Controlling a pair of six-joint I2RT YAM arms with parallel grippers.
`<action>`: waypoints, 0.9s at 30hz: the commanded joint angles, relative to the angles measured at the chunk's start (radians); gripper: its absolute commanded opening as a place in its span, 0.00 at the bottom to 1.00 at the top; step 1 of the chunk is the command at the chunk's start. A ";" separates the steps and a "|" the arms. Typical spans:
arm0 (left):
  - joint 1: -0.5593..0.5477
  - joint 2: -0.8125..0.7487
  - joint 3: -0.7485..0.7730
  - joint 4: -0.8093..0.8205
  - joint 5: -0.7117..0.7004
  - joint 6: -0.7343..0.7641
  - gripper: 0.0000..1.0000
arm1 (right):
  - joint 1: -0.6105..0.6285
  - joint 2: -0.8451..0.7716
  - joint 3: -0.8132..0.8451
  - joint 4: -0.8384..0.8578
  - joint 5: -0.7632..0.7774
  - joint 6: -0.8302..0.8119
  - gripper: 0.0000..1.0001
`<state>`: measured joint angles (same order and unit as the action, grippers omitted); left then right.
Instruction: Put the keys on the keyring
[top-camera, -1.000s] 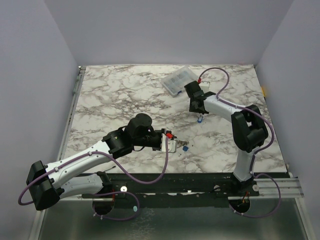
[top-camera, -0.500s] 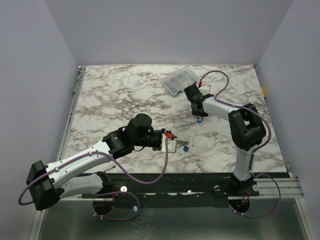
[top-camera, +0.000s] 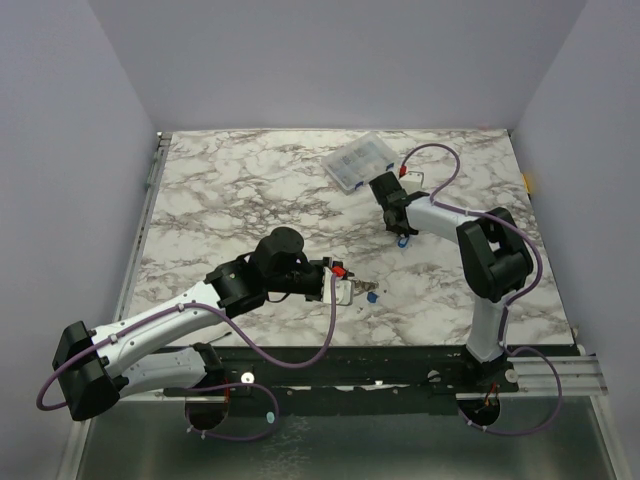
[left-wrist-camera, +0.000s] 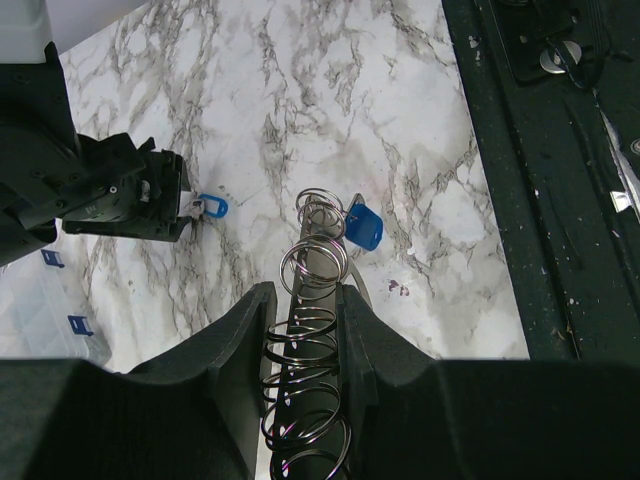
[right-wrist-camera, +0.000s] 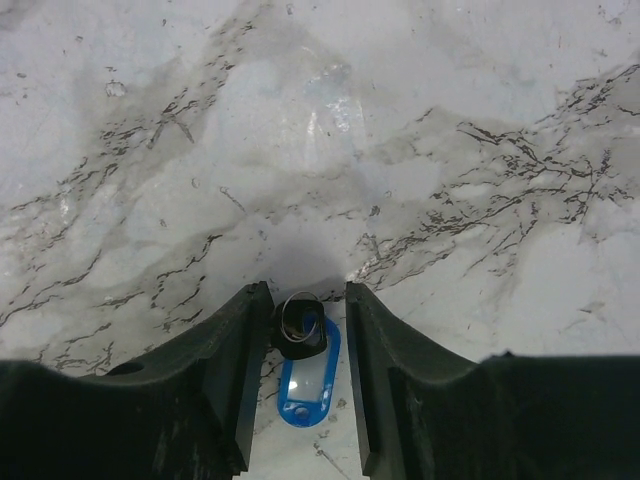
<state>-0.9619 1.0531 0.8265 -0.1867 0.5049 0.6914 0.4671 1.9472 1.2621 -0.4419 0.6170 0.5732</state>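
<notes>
left gripper (left-wrist-camera: 303, 290) pinches keyring (left-wrist-camera: 318, 255) high over near table | right gripper (right-wrist-camera: 303, 292) straddles blue key (right-wrist-camera: 305, 385), clamp unclear | I'd confirm hold, then align key hole with ring's open end

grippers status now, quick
Left gripper: closed on the keyring.
Right gripper: fingers either side of a blue key; grip cannot be told.

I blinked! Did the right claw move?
Yes, a little. In the top view the right claw slid down the picture, away from the box.
</notes>
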 joint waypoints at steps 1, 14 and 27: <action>0.005 -0.013 -0.005 0.031 0.020 -0.009 0.00 | -0.016 -0.025 -0.024 -0.004 0.067 -0.003 0.46; 0.005 -0.017 -0.007 0.033 0.020 -0.010 0.00 | -0.021 -0.021 -0.060 0.008 0.047 0.022 0.36; 0.005 -0.015 -0.007 0.036 0.017 -0.012 0.00 | -0.022 -0.038 -0.079 0.027 0.064 0.015 0.06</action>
<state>-0.9619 1.0531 0.8257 -0.1814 0.5045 0.6880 0.4549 1.9343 1.2167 -0.3862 0.6407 0.5850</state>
